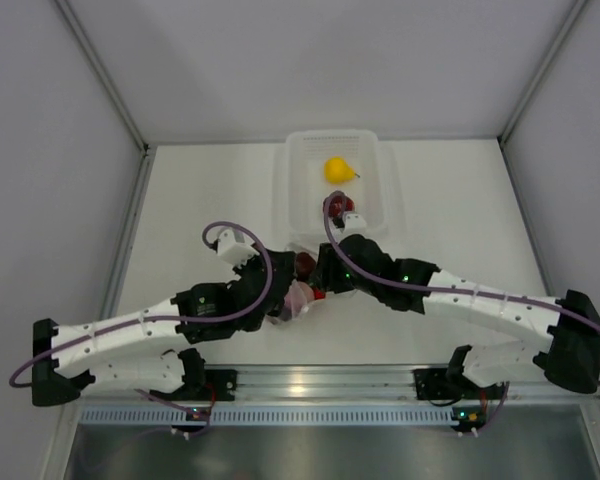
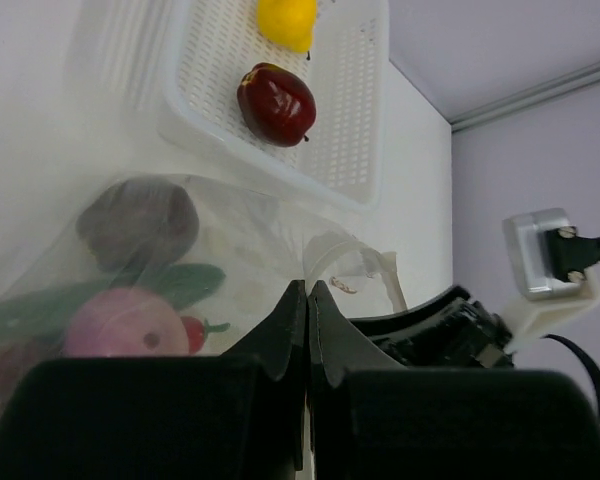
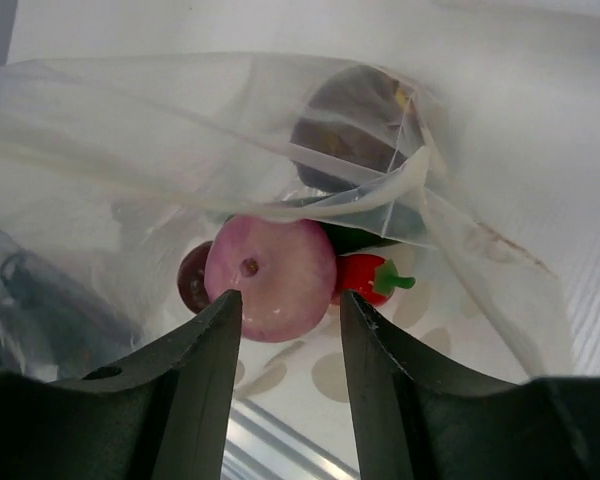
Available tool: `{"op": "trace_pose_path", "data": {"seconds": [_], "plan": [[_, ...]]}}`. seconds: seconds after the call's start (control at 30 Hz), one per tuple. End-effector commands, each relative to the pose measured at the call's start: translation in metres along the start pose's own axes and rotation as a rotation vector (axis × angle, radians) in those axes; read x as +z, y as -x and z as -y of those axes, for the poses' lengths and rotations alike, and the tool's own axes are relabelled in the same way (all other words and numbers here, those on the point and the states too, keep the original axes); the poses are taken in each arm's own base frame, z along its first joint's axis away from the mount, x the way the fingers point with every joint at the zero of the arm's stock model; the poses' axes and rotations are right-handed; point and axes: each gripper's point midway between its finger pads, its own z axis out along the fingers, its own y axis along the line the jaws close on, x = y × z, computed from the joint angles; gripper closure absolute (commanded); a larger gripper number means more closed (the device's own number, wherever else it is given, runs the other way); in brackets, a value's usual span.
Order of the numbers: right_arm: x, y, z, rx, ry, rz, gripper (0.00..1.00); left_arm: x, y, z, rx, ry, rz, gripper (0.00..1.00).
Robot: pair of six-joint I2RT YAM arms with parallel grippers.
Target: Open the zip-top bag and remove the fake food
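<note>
Bag: your zip-top bag (image 1: 298, 298) is dead centre of the overhead view, lying on the worktop (image 1: 200, 200) just below the white mesh basket (image 2: 350, 120), with an arm on either side. Its mouth gapes toward the right wrist camera, so the opening part looks done.
Left in the bag: pinkish onion (image 3: 270, 280) mid-frame in the right wrist view, with the red chili (image 3: 365, 278) touching its right side. Behind them is a green cucumber (image 2: 185, 283), and a dark purple piece (image 3: 350, 130) sits toward the top. There's one more small dark piece (image 3: 192, 280) at the onion's left.
Out of the bag: yellow pear (image 1: 339, 168) and dark red apple (image 2: 276, 103) are lying in the basket, upper middle of the overhead view.
Right pincer: your right pincer (image 3: 290, 298) has its jaws apart and is poked into the bag mouth, above the onion. I can't tell if the pads touch it yet, and nothing is lifted.
Left pincer: your left pincer (image 2: 307, 290) is clenched tight, tips together right on the film. It looks like it's pinning the bag's edge, though the plastic is too thin to be sure.
Progress: I'd say about a third. Two pieces are out, roughly five to go, and the onion looks like it's next.
Writing: nothing readable anywhere. No brand, just pale beige polka dots on the bag.
</note>
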Motion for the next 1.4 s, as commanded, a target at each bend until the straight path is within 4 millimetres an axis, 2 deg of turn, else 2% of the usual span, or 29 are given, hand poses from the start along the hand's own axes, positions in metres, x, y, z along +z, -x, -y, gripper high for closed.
{"op": "trace_pose_path", "data": {"seconds": [0.0,0.03,0.1,0.2,0.3,0.33,0.43,0.53,0.7,0.77,0.83,0.93,1.07,1.17,1.3,1.37], "plan": [[0.012,0.012,-0.03,0.139,0.055,0.098,0.55,-0.001,0.006,-0.001,-0.095,-0.005,0.087,1.0],[0.022,0.005,-0.029,0.15,0.029,0.097,0.53,-0.003,0.001,-0.003,-0.096,-0.009,0.079,1.0],[0.028,0.0,-0.044,0.184,0.053,0.114,0.51,-0.002,-0.006,-0.012,-0.104,0.0,0.074,1.0],[0.053,-0.021,-0.052,0.177,0.045,0.082,0.5,-0.001,-0.013,-0.019,-0.087,0.008,0.06,1.0],[0.066,-0.032,-0.057,0.127,0.021,0.042,0.44,-0.003,-0.015,-0.025,-0.071,0.008,0.046,1.0],[0.075,-0.042,-0.05,0.107,-0.02,0.028,0.42,-0.004,-0.013,-0.027,-0.071,0.004,0.048,1.0],[0.079,-0.061,-0.04,0.021,-0.087,-0.005,0.38,-0.006,-0.011,-0.035,-0.064,0.002,0.05,1.0],[0.081,-0.071,-0.038,-0.035,-0.124,-0.023,0.33,-0.007,-0.01,-0.041,-0.046,0.004,0.051,1.0],[0.092,-0.098,-0.037,-0.055,-0.102,-0.104,0.22,-0.008,-0.01,-0.044,-0.038,0.0,0.046,1.0],[0.091,-0.106,-0.038,-0.062,-0.087,-0.132,0.19,-0.009,-0.01,-0.045,-0.016,-0.001,0.043,1.0],[0.087,-0.115,-0.037,-0.068,-0.073,-0.154,0.11,-0.009,-0.009,-0.048,-0.005,-0.001,0.043,1.0],[0.082,-0.121,-0.031,-0.069,-0.076,-0.164,0.1,-0.009,-0.009,-0.052,-0.011,0.0,0.046,1.0],[0.074,-0.124,-0.023,-0.065,-0.084,-0.17,0.09,-0.009,-0.008,-0.06,0.0,0.005,0.054,1.0],[0.063,-0.121,-0.03,-0.076,-0.036,-0.171,0.01,-0.008,-0.007,-0.066,0.02,0.014,0.07,1.0],[0.049,-0.115,-0.033,-0.085,0.003,-0.168,0.01,-0.005,-0.011,-0.072,0.046,0.031,0.081,1.0],[0.049,-0.119,-0.025,-0.105,-0.018,-0.176,0.01,-0.001,-0.017,-0.075,0.068,0.046,0.076,1.0]]}}
